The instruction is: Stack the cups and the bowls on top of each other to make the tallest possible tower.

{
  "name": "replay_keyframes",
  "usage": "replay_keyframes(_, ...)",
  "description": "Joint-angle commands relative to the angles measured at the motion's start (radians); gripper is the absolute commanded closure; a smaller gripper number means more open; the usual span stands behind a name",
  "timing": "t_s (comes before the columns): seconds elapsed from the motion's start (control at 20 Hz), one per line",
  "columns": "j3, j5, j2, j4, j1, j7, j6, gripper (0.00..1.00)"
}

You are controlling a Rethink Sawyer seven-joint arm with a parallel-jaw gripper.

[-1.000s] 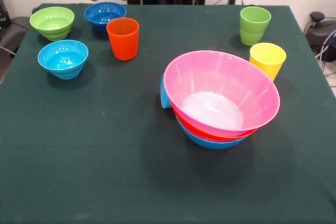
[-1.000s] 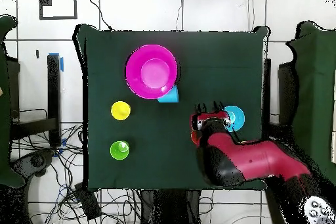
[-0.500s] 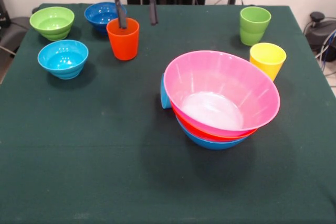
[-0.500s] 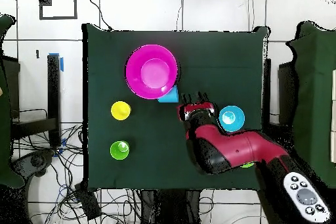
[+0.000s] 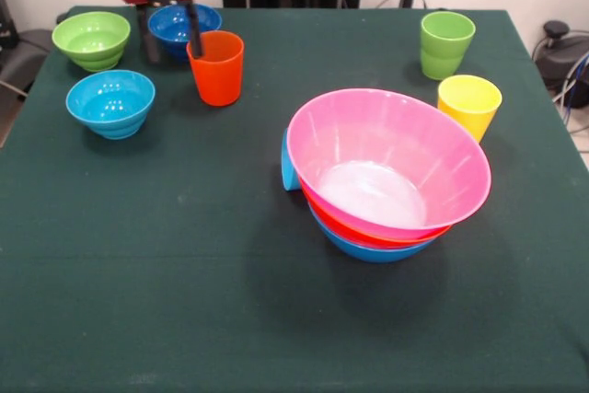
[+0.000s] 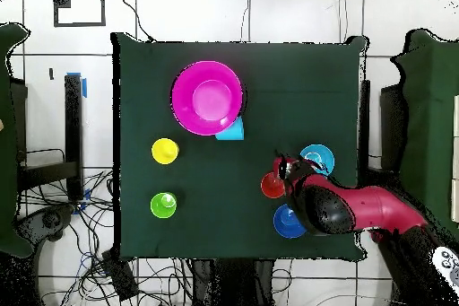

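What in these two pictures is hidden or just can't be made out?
- Light blue cup: in the front view only a sliver shows behind the pink bowl; overhead, the bowl's rim covers part of it.
- Orange bowl and blue bowl: only thin edges show under the pink one; overhead they are hidden completely.
- Green bowl: the arm covers it overhead.
- Gripper: the front view's top edge cuts off everything above it.

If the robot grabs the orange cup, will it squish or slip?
The orange cup looks like hard glossy plastic, so it probably won't squish, but it may slip. It stands upright on its narrower base, so a sideways bump from the hand could tip it.
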Motion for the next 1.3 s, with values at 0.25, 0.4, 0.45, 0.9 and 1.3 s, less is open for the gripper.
replay_keyframes(0.25, 0.060, -0.198, -0.070, -0.077, -0.011, -0.245, 0.094, 0.00)
replay_keyframes(0.4, 0.019, -0.261, -0.060, -0.073, 0.014, -0.166, 0.036, 0.00)
replay_keyframes(0.45, 0.011, -0.274, -0.053, -0.083, 0.024, -0.151, 0.030, 0.00)
replay_keyframes(0.9, -0.236, -0.508, 0.038, -0.291, 0.293, 0.071, -0.200, 0.00)
replay_keyframes(1.3, -0.294, -0.483, 0.093, -0.343, 0.339, 0.040, -0.261, 0.00)
